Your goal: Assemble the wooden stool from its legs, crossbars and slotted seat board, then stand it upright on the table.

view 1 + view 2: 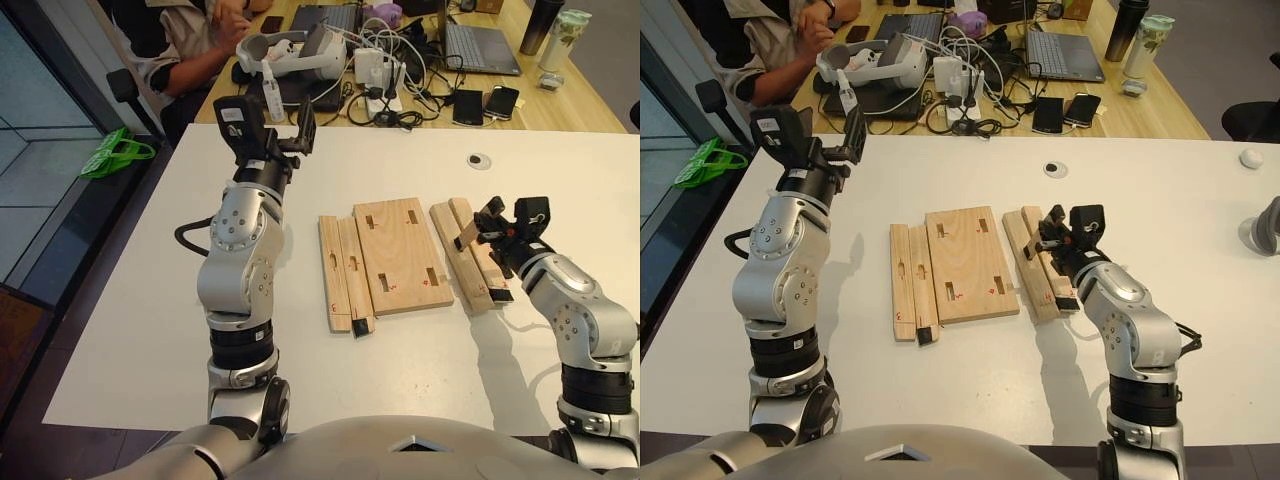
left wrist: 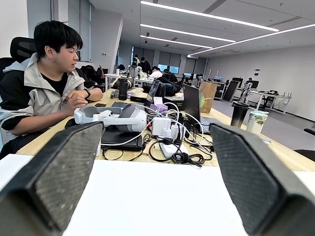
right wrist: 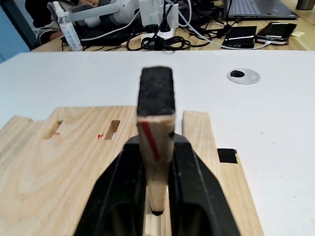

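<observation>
Beside board [image 1: 400, 255], right hand [image 3: 156, 150] gripping leg [image 3: 156, 105], seemingly

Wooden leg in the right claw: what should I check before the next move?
1. Right claw shut on the wooden leg: ok.
2. Leg clear of the loose pieces beneath: cannot tell.
3. Seat board flat, four slots uncovered: ok.
4. Left claw open, raised away from the board: ok.
5. Stool parts joined: not ok, all separate.

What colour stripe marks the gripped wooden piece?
Red stripe on wooden piece; best in right wrist view.
</observation>
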You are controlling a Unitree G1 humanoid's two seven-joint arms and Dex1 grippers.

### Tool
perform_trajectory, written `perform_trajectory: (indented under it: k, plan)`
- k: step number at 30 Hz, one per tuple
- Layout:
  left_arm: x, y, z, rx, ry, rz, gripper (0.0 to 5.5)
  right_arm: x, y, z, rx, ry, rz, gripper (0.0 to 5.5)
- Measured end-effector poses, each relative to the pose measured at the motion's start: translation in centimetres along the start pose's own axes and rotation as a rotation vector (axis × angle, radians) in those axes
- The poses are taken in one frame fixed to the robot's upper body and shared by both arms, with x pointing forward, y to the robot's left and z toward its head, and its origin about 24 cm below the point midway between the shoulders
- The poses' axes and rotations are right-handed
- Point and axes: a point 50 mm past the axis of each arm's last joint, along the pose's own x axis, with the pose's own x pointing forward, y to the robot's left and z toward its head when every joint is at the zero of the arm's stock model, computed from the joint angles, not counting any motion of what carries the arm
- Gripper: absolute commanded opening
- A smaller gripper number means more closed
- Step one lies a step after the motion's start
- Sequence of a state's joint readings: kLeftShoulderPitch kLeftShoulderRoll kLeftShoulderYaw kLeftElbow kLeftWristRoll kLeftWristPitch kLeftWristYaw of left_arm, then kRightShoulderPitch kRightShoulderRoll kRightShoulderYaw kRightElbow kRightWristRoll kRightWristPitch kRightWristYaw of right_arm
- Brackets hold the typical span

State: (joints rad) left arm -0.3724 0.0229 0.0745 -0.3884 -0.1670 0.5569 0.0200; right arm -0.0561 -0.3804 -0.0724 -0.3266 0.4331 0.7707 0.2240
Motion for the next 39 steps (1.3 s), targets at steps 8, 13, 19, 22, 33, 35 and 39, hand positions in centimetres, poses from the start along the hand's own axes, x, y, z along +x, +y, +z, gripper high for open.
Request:
perform_trajectory:
  k: [8,13,19,22,33,35,39]
  plan:
    - [0.1,-0.2,-0.1,0.023,0.001,-0.009,3.97,0.4,0.5,-0.2,-0.061,0.035,0.031,0.38]
    - [0.1,-0.1,0.0,0.027,-0.011,-0.009,3.97,0.6,0.5,-0.2,-0.065,-0.009,0.041,0.79]
    - [0.1,-0.1,-0.1,0.034,-0.012,-0.013,3.97,0.5,0.2,-1.0,0.003,-0.026,0.067,1.74]
    - [0.1,-0.1,0.0,0.035,-0.013,-0.013,3.97,0.0,-0.1,0.3,0.017,-0.112,0.076,2.23]
    - [0.1,-0.1,0.1,0.042,-0.024,-0.01,3.97,-2.5,-0.2,16.3,0.028,-0.76,0.131,2.23]
    - [0.1,-0.2,0.1,0.043,-0.024,-0.014,3.97,-2.7,0.5,18.1,0.018,-0.823,0.123,2.23]
    - [-0.1,-0.7,-0.1,0.05,-0.021,-0.025,3.97,-2.2,1.6,18.1,0.016,-0.811,0.099,2.23]
